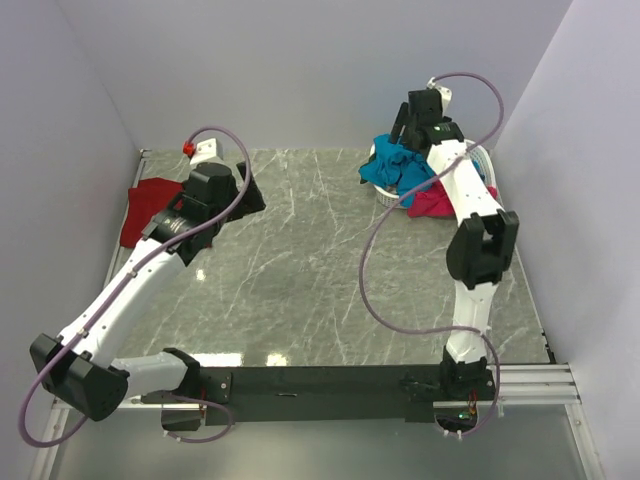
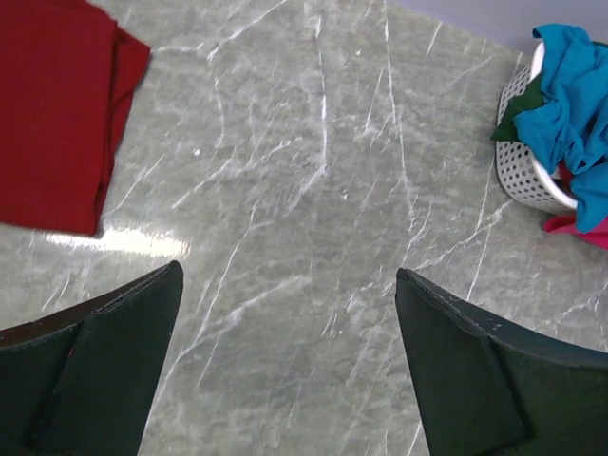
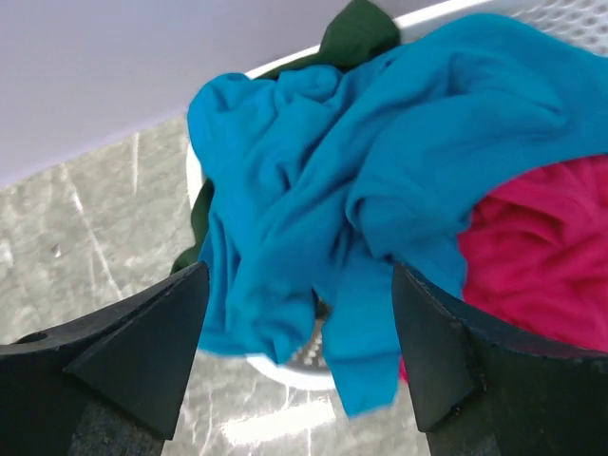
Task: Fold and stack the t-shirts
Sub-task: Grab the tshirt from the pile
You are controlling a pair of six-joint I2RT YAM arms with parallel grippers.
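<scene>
Three t-shirts are heaped in the white basket [image 2: 518, 171] at the far right of the table [image 2: 313, 190]: the teal-blue t-shirt [image 3: 380, 142] on top, the bright pink t-shirt [image 3: 541, 247] beneath, the dark green t-shirt [image 3: 356, 28] at the rim. The dark red t-shirt [image 2: 47, 104] is laid flat at the far left. The right gripper [image 3: 299, 271] is held spread wide over the teal cloth, nothing grasped; the left gripper [image 2: 287, 275] is likewise spread and empty.

Grey marble table [image 1: 300, 260] bears a dark red t-shirt [image 1: 150, 205] and white basket [image 2: 518, 166].
</scene>
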